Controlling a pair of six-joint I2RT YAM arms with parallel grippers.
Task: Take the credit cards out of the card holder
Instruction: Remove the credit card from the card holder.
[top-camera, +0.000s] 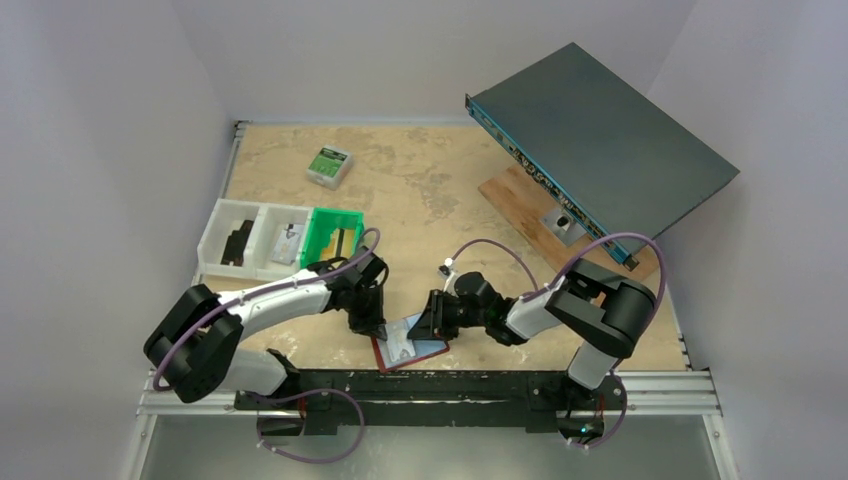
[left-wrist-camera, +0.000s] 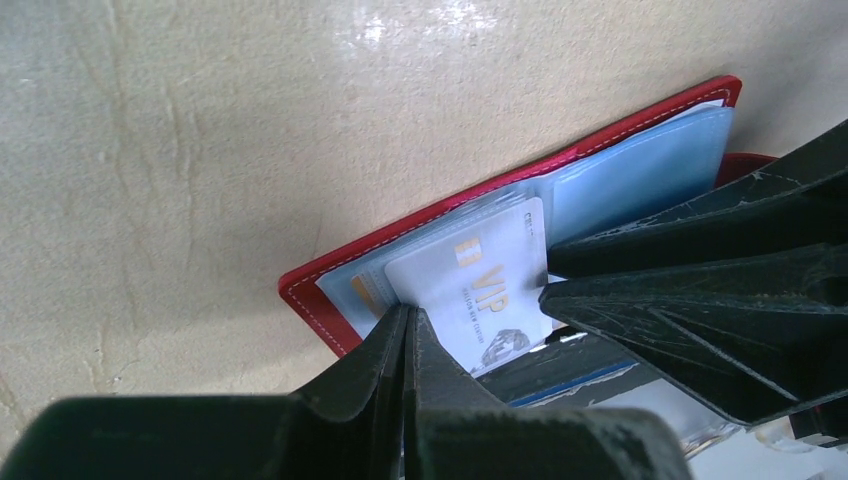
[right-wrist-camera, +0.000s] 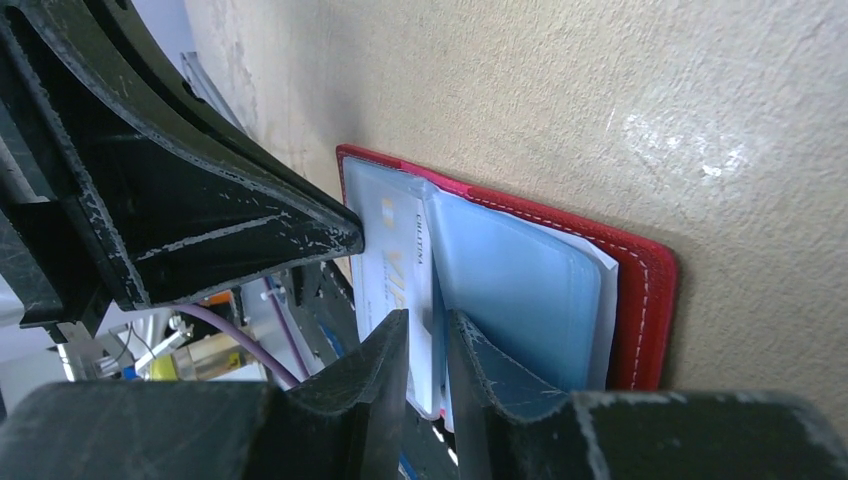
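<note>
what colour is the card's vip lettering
Gold on a white card, clearest in left wrist view.

A green bin (top-camera: 322, 236) touches a white 2-compartment tray (top-camera: 214, 240); a dark panel (top-camera: 600, 140) leans on a wooden board (top-camera: 512, 193).

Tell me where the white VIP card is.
The white VIP card sits in the open red leather card holder, bottom-centre in the top view, between left gripper and right gripper.
</note>
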